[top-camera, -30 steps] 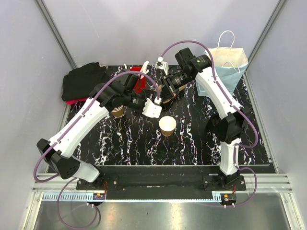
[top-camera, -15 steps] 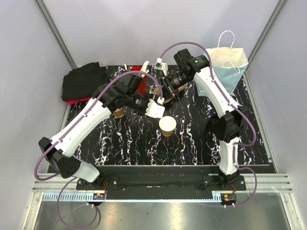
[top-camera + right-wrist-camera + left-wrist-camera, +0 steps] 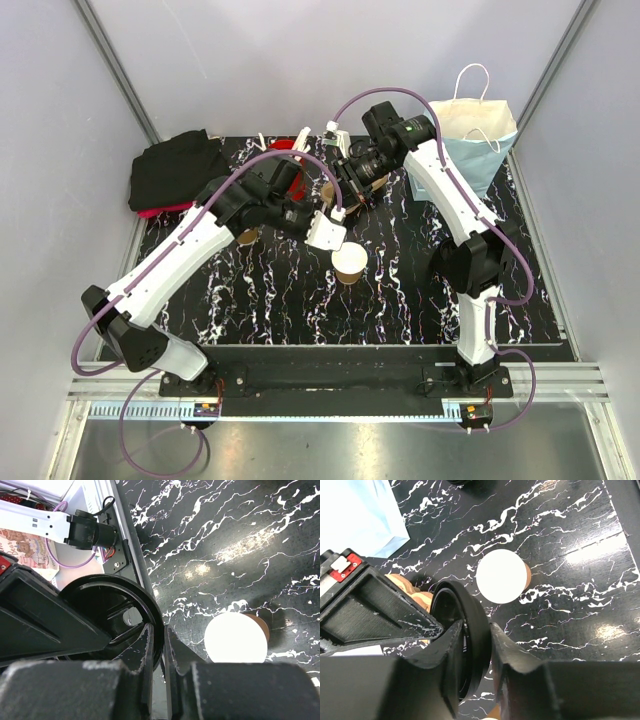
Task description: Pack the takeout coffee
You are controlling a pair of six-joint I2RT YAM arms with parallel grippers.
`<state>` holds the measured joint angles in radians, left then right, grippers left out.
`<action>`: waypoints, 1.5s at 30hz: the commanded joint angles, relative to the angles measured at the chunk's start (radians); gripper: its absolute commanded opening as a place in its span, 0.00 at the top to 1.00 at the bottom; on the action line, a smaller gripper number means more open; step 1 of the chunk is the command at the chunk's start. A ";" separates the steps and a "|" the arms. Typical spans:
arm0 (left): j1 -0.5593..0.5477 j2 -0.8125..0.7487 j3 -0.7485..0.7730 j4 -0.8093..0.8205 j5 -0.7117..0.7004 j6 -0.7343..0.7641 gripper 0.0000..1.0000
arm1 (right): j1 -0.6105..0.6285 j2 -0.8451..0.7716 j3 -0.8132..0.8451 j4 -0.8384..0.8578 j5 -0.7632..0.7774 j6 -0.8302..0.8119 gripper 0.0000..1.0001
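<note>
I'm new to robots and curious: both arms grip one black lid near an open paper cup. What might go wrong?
Left fingers and right fingers both pinch the round black plastic lid by its thin rim; uneven pulling could make it slip. The tan paper cup stands free, unheld, so an off-centre lid might tip it.

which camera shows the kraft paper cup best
Top external: the paper cup stands unobstructed, tan wall and white inside both showing. Left wrist looks almost straight down on the cup, mostly a white disc. Right wrist shows it washed out by glare, a little brown side visible.
</note>
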<state>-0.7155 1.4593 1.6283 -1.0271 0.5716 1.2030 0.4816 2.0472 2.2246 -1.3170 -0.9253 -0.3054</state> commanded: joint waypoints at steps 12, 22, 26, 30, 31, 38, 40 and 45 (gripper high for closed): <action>-0.004 -0.007 0.004 0.104 -0.006 -0.284 0.76 | -0.118 -0.117 0.044 0.041 0.140 -0.014 0.27; 0.143 0.091 0.063 0.171 0.177 -0.687 0.71 | -0.218 -0.485 -0.328 0.292 0.402 -0.180 0.00; 0.214 0.191 0.146 0.170 0.310 -0.920 0.71 | -0.207 -0.657 -0.458 0.380 0.448 -0.314 0.00; 0.244 0.292 0.202 0.188 0.417 -1.084 0.71 | -0.143 -0.697 -0.471 0.268 0.430 -0.440 0.02; 0.255 0.311 0.206 0.197 0.441 -1.124 0.72 | -0.074 -0.702 -0.476 0.245 0.437 -0.489 0.04; 0.272 0.355 0.185 0.273 0.444 -1.232 0.71 | 0.114 -0.716 -0.585 0.278 0.637 -0.500 0.07; 0.274 0.354 0.215 0.202 0.380 -1.130 0.64 | 0.114 -0.726 -0.614 0.305 0.664 -0.492 0.07; 0.281 0.314 0.194 0.157 0.185 -0.957 0.55 | 0.111 -0.763 -0.620 0.340 0.726 -0.433 0.07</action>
<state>-0.4450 1.8282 1.8084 -0.8467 0.9016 0.0925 0.5938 1.3354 1.5932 -1.0492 -0.2810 -0.7765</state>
